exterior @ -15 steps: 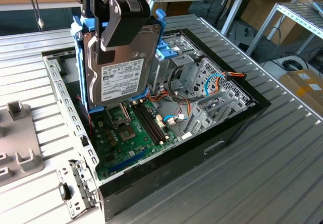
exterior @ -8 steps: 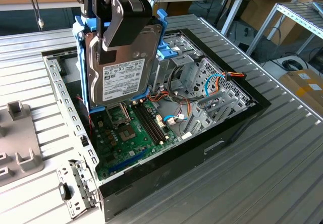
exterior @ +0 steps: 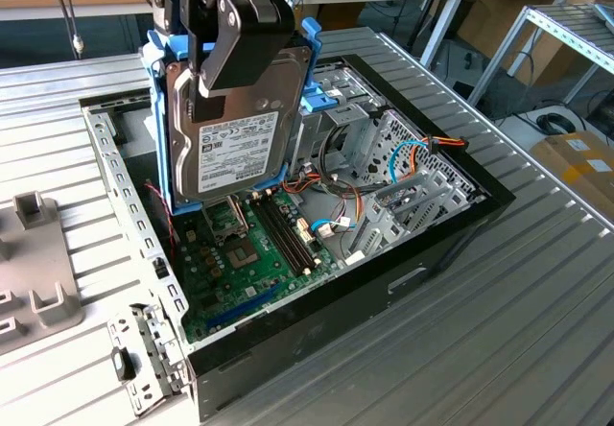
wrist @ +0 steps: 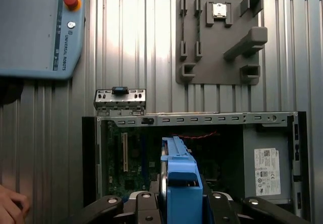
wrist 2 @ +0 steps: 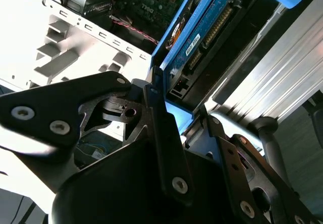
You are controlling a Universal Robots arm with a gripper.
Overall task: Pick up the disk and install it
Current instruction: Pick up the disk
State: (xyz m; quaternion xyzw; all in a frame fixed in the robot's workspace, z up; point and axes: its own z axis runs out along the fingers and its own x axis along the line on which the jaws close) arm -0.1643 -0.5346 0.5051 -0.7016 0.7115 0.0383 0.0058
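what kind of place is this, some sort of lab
Probably a robotics lab or workshop: a ribbed metal worktable carries an opened computer case, the gripper holds the disk upright above it, and a robot teach pendant lies nearby.

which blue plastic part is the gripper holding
The light-blue carrier framing the disk, clamped upright by the gripper; the other blue piece sits on the drive cage.

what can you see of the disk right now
The disk is a flat grey-metal drive with a white label, framed by a light-blue plastic carrier. It hangs upright on edge, label towards the exterior camera, clamped at its upper part by the black gripper, above the motherboard inside the open computer case.
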